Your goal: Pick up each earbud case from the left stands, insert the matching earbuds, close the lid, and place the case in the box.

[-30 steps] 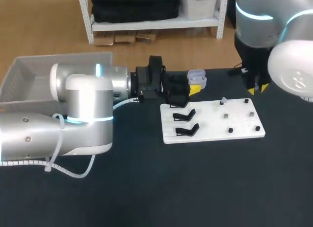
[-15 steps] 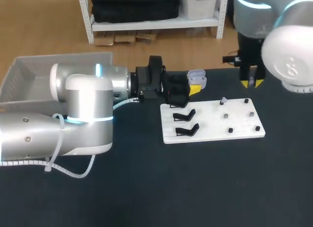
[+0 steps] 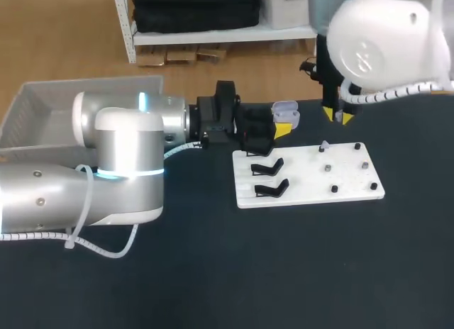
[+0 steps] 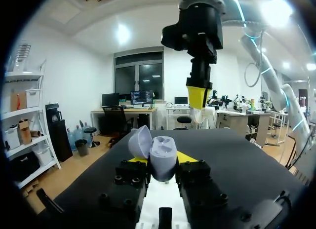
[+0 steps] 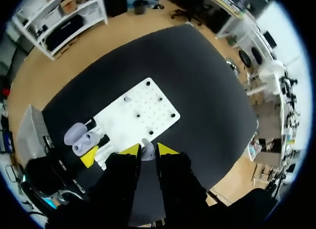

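Note:
My left gripper (image 3: 282, 127) lies level behind the white board (image 3: 312, 176), shut on a pale lavender earbud case (image 3: 286, 116) whose lid stands open. In the left wrist view the case (image 4: 163, 157) sits upright between the yellow tips, lid (image 4: 139, 142) tipped back. My right gripper (image 3: 339, 117) hangs tips-down just right of the case, above the board's back edge. In its own wrist view the right gripper (image 5: 147, 149) is shut on a small grey-white earbud (image 5: 146, 154). Another earbud (image 3: 323, 146) stands on a peg on the board.
Two empty black stands (image 3: 268, 166) (image 3: 272, 188) sit on the board's left side, with several small black pegs (image 3: 333, 189) to their right. A grey bin (image 3: 42, 106) stands at the table's far left behind my left arm.
My right arm has swung left from beyond the board's right end to a spot close beside the open case. The left arm and case have kept still.

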